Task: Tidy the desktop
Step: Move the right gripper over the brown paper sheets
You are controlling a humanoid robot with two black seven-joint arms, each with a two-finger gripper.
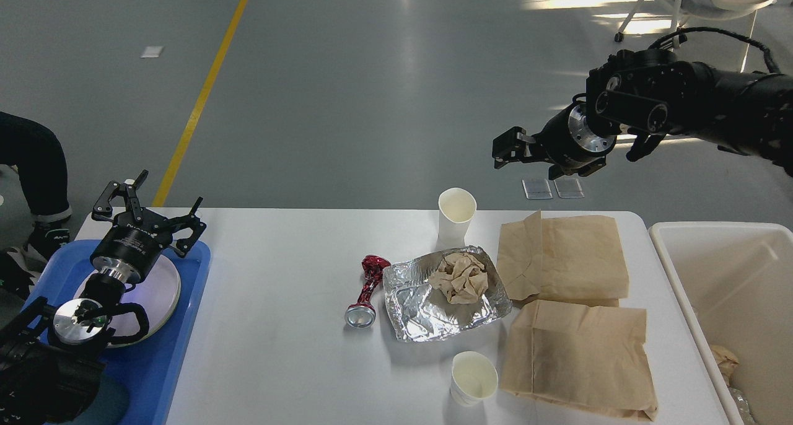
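**A:** Grey shop floor with a yellow line (204,93) is filling the upper half of the frame; the desktop (285,326) is spanning the lower half, white, wide, still cluttered.

**B:** Effectors?

**A:** Right gripper (503,154) is hanging in the air at upper right, above the far table edge, pointing left. Its fingers are spread wide open. Nothing visibly in it. Left gripper (148,205) is sitting at lower left over the round white plate (162,289) in the blue tray (186,350), fingers spread wide, holding nothing. Looks parked.

**B:** What's under the right one?

**A:** Nearest is the upright paper cup (456,215) at the far edge, just left of the upper brown bag (567,258). Second brown bag (579,354) is lying flat below it, overlapping its near edge. Foil tray (427,304) is sitting mid-frame with a crumpled paper wad (461,277) inside. Red crushed object (367,292) is lying just left of the foil. Second paper cup (474,378) is standing at lower centre, near the lower bag.

**B:** Why the layout?

**A:** My read: trash is clustering toward the right, near the white bin (669,245) at the right edge, which is already holding some scraps. So the right arm is likely serving the bin while the left is staying clear.
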